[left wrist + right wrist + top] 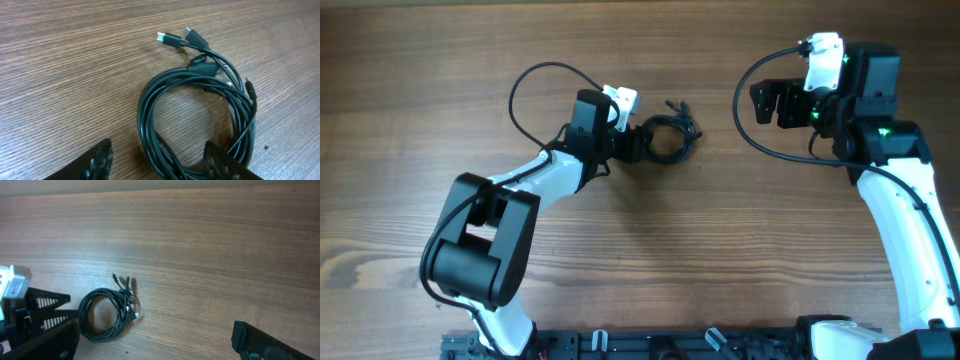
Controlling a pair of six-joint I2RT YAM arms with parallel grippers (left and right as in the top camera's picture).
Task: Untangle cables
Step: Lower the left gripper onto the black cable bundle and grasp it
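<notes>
The cables [672,135] lie as one small coil of thin black wire on the wooden table, plug tips sticking out at its far right. My left gripper [642,142] sits at the coil's left edge. In the left wrist view the coil [144,115] lies right of centre, plugs [172,39] at the top, and its near strands pass between the two fingers of my left gripper [160,162], whose jaws stand apart. My right gripper [757,103] hovers wide open to the right of the coil, apart from it. From the right wrist view the coil [81,316] lies low on the left, ahead of the right gripper [150,340].
A thicker black arm cable [520,90] loops behind the left arm and another [745,110] loops beside the right wrist. A black rail [670,345] runs along the table's front edge. The left arm's wrist [30,310] shows at the left of the right wrist view.
</notes>
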